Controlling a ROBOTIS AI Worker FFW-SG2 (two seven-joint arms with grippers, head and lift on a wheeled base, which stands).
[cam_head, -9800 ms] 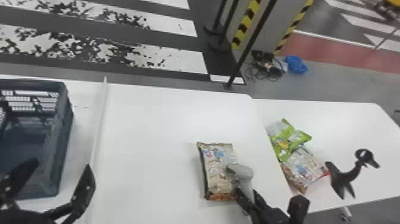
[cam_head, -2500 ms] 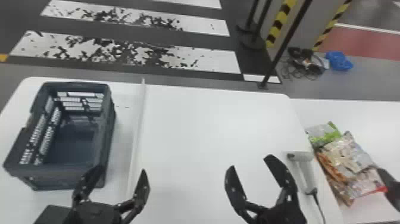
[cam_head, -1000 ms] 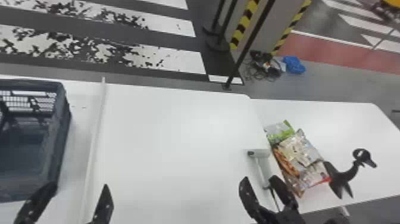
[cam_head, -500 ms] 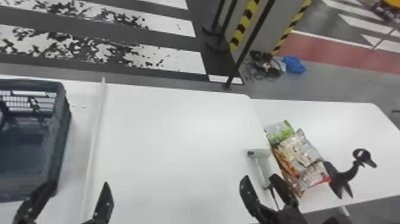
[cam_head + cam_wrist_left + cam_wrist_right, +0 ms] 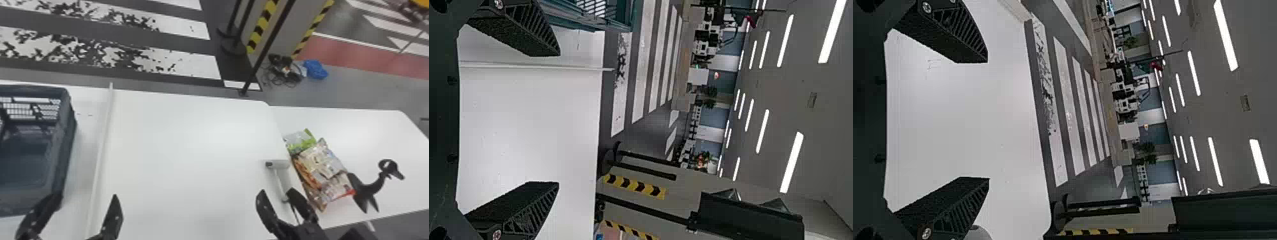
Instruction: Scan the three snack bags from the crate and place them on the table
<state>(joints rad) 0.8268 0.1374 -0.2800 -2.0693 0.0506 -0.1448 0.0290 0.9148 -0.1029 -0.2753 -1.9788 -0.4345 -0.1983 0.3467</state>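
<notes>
The snack bags (image 5: pixel 322 159) are lying overlapped on the side worktop (image 5: pixel 376 134), just beyond the handheld scanner (image 5: pixel 278 164); the crate (image 5: pixel 67 137) is standing at left. My left gripper (image 5: pixel 86 195) and right gripper (image 5: pixel 276 190) are both holding nothing, fingers spread. Placement is seemingly finishing; I am holding the right fingers still, already withdrawn high above the table, clear of scanner handle and cable.

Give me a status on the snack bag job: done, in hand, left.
Done, by the look of it: three snack bags lie piled on the right-hand table. In hand: nothing; left gripper and right gripper are open, the scanner set down. Left: probably nothing, though scans can't be confirmed by sight.
</notes>
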